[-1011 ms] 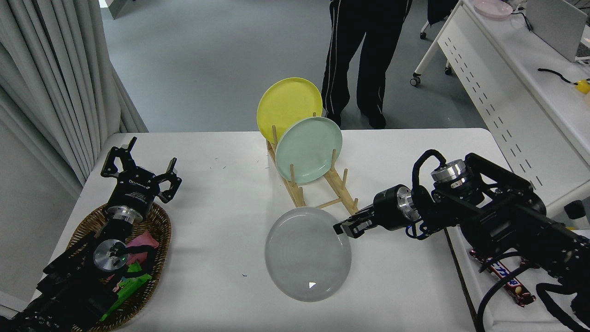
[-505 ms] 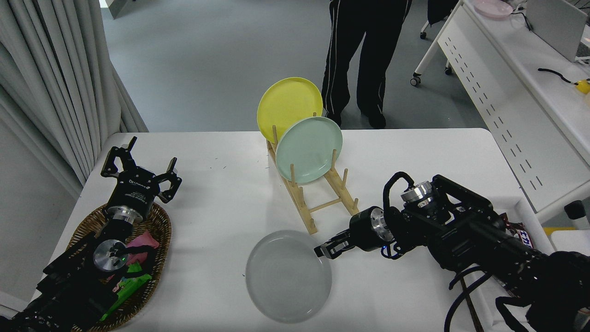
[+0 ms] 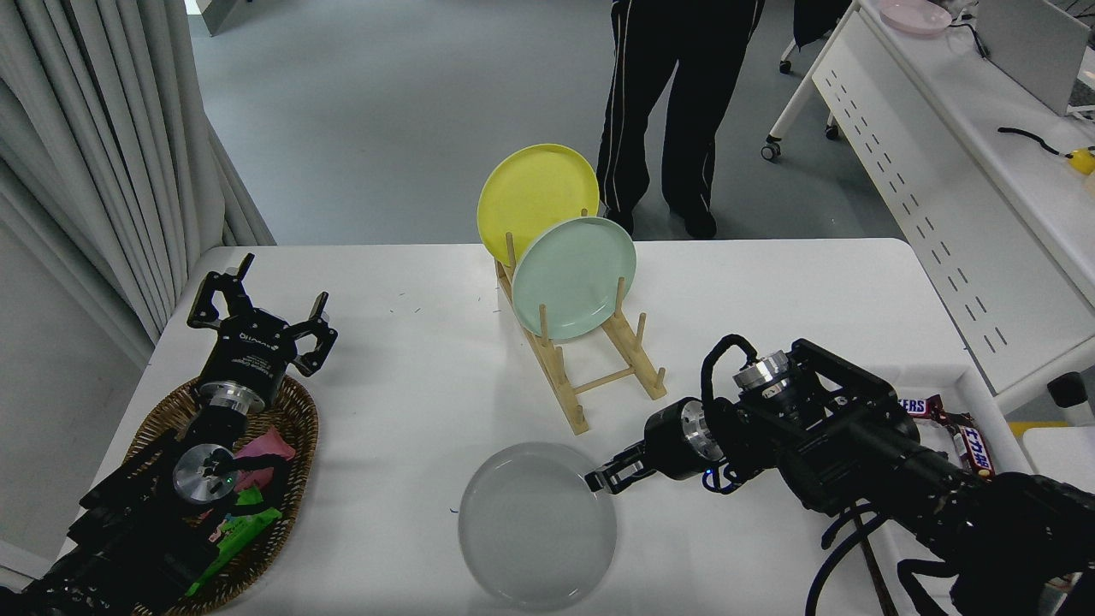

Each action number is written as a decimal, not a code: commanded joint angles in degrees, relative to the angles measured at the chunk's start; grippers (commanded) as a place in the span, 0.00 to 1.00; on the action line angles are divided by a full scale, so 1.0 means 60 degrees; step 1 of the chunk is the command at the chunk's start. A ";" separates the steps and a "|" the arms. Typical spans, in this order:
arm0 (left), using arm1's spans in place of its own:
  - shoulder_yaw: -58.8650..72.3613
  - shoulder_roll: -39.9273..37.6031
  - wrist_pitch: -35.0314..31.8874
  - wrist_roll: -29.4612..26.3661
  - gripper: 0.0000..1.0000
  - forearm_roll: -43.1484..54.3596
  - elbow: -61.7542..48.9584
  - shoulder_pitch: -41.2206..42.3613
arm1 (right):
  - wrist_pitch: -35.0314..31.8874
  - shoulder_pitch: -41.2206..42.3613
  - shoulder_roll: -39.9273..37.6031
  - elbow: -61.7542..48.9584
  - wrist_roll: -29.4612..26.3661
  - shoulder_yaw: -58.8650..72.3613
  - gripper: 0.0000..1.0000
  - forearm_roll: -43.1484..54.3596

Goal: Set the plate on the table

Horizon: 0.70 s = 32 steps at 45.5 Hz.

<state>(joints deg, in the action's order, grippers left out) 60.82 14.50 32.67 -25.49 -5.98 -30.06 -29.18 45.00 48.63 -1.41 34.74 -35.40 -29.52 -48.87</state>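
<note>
The grey plate (image 3: 537,524) lies flat and face up on the near part of the white table (image 3: 411,376); being round, it shows no long axis. The right gripper (image 3: 606,479) reaches in from the right, its fingers closed on the plate's right rim, holding it. The left gripper (image 3: 257,329) rests at the lower left with its fingers spread open, above a wicker basket (image 3: 295,436) of coloured packets. Three plates are visible on or over the table: the grey one, plus a yellow plate (image 3: 535,197) and a mint green plate (image 3: 575,275), both standing on edge in one wooden rack (image 3: 599,376) beyond the grey plate. A candy bar (image 3: 958,432) by the right arm bears red and blue lettering, apparently "Snickers". A person's dark trouser legs (image 3: 676,94) stand past the table's far edge, beside a white desk (image 3: 949,154).
</note>
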 commanded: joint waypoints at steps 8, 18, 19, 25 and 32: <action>0.0000 0.0000 0.0004 0.0000 1.00 0.0000 0.0000 0.0000 | 0.0000 -0.0005 -0.0029 -0.0033 -0.0019 -0.0002 0.00 0.0250; 0.0000 0.0000 -0.0010 0.0000 1.00 0.0000 0.0000 0.0000 | 0.0000 -0.0005 -0.0117 -0.0033 -0.0033 -0.0002 0.00 0.0250; 0.0000 0.0000 -0.0010 0.0000 1.00 0.0000 0.0000 0.0000 | 0.0000 0.0009 -0.0117 -0.0033 -0.0033 -0.0002 0.00 0.0250; 0.0000 0.0000 0.0004 0.0000 1.00 0.0000 0.0000 0.0000 | 0.0000 0.0009 -0.0132 -0.0033 -0.0033 -0.0002 0.00 0.0265; 0.0000 0.0000 0.0004 0.0000 1.00 0.0000 0.0000 0.0000 | 0.0000 0.0009 -0.0146 -0.0033 -0.0033 -0.0002 0.00 0.0294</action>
<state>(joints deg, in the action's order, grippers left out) 60.82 14.50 32.65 -25.49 -5.98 -30.06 -29.18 45.00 48.68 -2.07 34.55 -35.62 -29.58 -47.36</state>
